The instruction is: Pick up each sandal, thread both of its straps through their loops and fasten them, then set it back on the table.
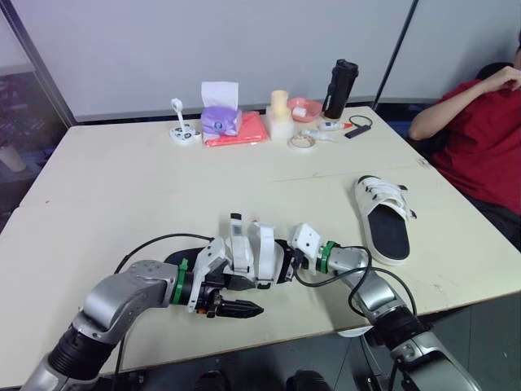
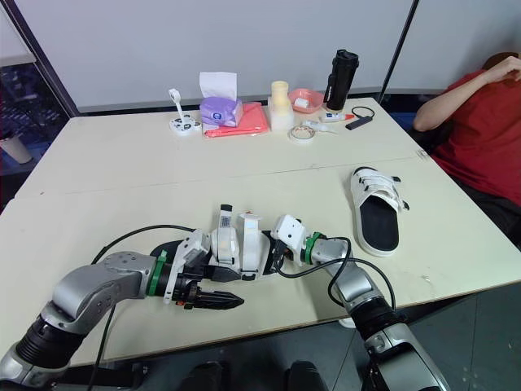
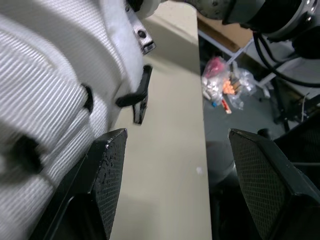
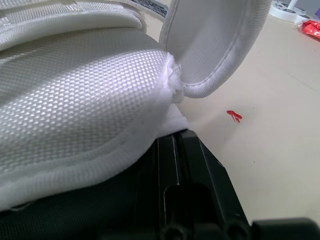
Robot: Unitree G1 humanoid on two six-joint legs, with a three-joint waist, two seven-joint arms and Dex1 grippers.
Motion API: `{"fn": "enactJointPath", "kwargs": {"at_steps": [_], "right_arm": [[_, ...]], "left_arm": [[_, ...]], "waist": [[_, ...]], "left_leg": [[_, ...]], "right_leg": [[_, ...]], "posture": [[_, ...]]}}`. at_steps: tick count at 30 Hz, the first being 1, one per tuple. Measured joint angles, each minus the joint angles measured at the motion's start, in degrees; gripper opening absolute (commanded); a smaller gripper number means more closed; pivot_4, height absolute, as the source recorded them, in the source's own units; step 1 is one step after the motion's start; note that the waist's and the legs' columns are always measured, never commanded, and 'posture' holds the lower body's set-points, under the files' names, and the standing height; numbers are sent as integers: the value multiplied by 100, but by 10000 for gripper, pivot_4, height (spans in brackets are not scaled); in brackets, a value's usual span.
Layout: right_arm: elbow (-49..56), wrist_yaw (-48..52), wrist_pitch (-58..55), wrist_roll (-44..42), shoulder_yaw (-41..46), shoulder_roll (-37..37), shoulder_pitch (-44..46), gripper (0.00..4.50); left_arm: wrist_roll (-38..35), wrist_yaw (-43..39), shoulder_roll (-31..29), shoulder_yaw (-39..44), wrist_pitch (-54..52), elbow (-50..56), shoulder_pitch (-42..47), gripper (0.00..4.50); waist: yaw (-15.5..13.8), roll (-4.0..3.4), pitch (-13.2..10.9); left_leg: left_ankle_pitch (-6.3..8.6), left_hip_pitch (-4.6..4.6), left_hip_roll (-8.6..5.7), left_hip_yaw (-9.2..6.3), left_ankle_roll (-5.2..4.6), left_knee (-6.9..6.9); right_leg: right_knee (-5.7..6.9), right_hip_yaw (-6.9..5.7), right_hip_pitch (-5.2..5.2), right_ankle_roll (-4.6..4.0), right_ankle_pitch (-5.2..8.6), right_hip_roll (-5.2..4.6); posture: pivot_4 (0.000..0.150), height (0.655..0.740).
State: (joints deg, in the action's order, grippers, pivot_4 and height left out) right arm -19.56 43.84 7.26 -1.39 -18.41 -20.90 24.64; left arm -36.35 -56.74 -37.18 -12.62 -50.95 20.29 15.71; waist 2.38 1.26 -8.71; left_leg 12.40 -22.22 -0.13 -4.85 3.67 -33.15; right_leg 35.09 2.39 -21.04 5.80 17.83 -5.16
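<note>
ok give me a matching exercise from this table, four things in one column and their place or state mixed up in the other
Things
1. left sandal
2. right sandal
3. black bottle
4. tape roll

Place or state
A. upright at the far edge of the table, by the pink bowl
B. sole flat, straps lying across it, off to the robot's right
C. at the near edge, straps standing up
D. lying flat close to the cream cylinder

Pairs: 1-C, 2-B, 3-A, 4-D
</note>
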Motion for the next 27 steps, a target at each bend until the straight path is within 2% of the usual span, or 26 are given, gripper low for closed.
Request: {"fn": "enactJointPath", "kwargs": {"at_steps": [10, 13, 16, 18, 27], "right_arm": [[0, -19, 0, 0, 4, 0, -6, 0], [-1, -21, 0, 0, 4, -1, -6, 0], [-1, -23, 0, 0, 1, 0, -6, 0], [-1, -23, 1, 0, -2, 1, -6, 0], [-1, -33, 25, 0, -28, 1, -5, 0]], "left_arm": [[-126, 447, 424, 52, -220, 1, 25, 33468], [-134, 557, 466, 59, -240, -12, 25, 25647], [-117, 696, 527, 60, -242, -145, 26, 11612], [-115, 750, 539, 66, -254, -184, 26, 418], [-271, 758, 422, 102, -593, -169, -10, 139]], "waist": [[-5, 12, 7], [-7, 13, 8], [-5, 16, 10], [-3, 18, 11], [5, 22, 13]], "left_leg": [[-1, 0, -3, 1, -1, 0], [-1, 0, -4, 1, -1, -1], [-1, 2, -4, 1, -1, -1], [-1, 2, -4, 1, -1, -1], [-1, 5, -5, 1, -1, -1]], "right_leg": [[0, -3, 1, 0, 0, 1], [0, -4, 1, 0, 0, 1], [0, -4, 2, 0, 0, 2], [1, -5, 2, 1, -1, 3], [1, -7, 3, 1, -1, 6]], "posture": [[1500, 7400], [1500, 7400], [1500, 7400], [1500, 7400], [1500, 7400]]}}
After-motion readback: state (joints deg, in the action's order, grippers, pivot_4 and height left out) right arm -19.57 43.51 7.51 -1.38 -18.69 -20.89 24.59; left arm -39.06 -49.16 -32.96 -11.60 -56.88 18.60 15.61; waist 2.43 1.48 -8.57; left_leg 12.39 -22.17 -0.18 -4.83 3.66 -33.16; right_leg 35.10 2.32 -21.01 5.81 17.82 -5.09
